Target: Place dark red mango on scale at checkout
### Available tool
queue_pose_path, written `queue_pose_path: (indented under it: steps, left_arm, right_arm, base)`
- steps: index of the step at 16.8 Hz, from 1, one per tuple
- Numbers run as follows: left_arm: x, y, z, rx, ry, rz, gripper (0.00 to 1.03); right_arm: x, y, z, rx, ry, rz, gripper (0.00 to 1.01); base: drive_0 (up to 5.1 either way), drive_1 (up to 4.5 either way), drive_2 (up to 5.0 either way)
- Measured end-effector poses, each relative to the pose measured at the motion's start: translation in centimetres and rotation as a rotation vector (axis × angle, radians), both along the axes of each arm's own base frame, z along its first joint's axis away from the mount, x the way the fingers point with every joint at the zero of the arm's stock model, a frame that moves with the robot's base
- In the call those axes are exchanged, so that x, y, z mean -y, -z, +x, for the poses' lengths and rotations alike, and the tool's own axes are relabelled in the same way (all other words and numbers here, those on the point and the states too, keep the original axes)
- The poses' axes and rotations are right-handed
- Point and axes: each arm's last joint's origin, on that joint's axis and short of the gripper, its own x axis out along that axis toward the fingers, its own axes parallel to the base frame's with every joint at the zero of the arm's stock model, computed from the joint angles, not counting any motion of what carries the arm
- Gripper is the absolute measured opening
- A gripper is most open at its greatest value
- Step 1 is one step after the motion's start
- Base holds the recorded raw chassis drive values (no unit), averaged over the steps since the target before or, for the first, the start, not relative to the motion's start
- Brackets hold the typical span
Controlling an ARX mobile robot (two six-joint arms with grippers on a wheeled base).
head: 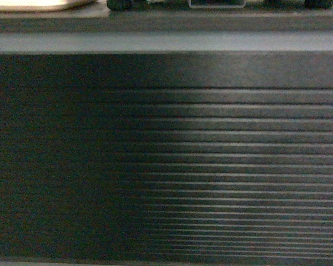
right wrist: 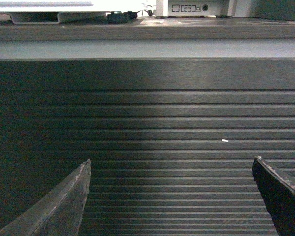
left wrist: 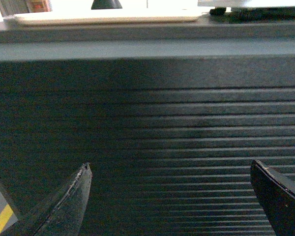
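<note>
Close against the checkout [head: 166, 166], its dark front panel ribbed in horizontal grooves under a grey counter edge, with a beige tray [left wrist: 108, 17] lying flat on top at the left. Left gripper [left wrist: 169, 196] and right gripper [right wrist: 169, 194] both spread wide, empty, facing the ribs below the counter. Mango unseen; only the scale [right wrist: 49, 11] underside visible above.

All three views are looking dim and grainy; the ribbed front panel [head: 211, 166] is catching faint light on its right side while its left is sinking into shadow; beyond the surface [left wrist: 147, 49] edge, bright light is overexposing the beige tray [left wrist: 108, 18]; the left claw [left wrist: 169, 201] and right claw [right wrist: 169, 199] fingertips are showing dark and soft.
</note>
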Motion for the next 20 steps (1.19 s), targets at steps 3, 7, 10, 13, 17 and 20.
queue_pose_path:
  steps: [3, 7, 10, 13, 17, 20]
  left_arm:
    - [0.00, 0.00, 0.00, 0.000, 0.000, 0.000, 0.98]
    - [0.00, -0.01, 0.00, 0.001, 0.000, 0.000, 0.98]
    - [0.01, 0.03, 0.00, -0.003, 0.001, 0.000, 0.98]
    - [0.00, 0.02, 0.00, -0.002, 0.000, 0.000, 0.98]
    - [0.00, 0.02, 0.00, -0.002, 0.000, 0.000, 0.98]
    - [0.00, 0.02, 0.00, -0.002, 0.000, 0.000, 0.98]
  right_arm:
    - [0.00, -0.01, 0.00, 0.001, 0.000, 0.000, 0.98]
    - [0.00, 0.00, 0.00, 0.000, 0.000, 0.001, 0.98]
    - [0.00, 0.02, 0.00, -0.002, 0.002, 0.001, 0.98]
    - [0.00, 0.01, 0.00, -0.002, 0.000, 0.001, 0.98]
    - [0.00, 0.01, 0.00, -0.002, 0.001, 0.001, 0.98]
    - [0.00, 0.01, 0.00, -0.002, 0.001, 0.001, 0.98]
  base:
    - [0.0, 0.00, 0.0]
    - [0.0, 0.00, 0.0]
    - [0.0, 0.00, 0.0]
    - [0.0, 0.00, 0.0]
    - [0.0, 0.00, 0.0]
    - [0.0, 0.00, 0.0]
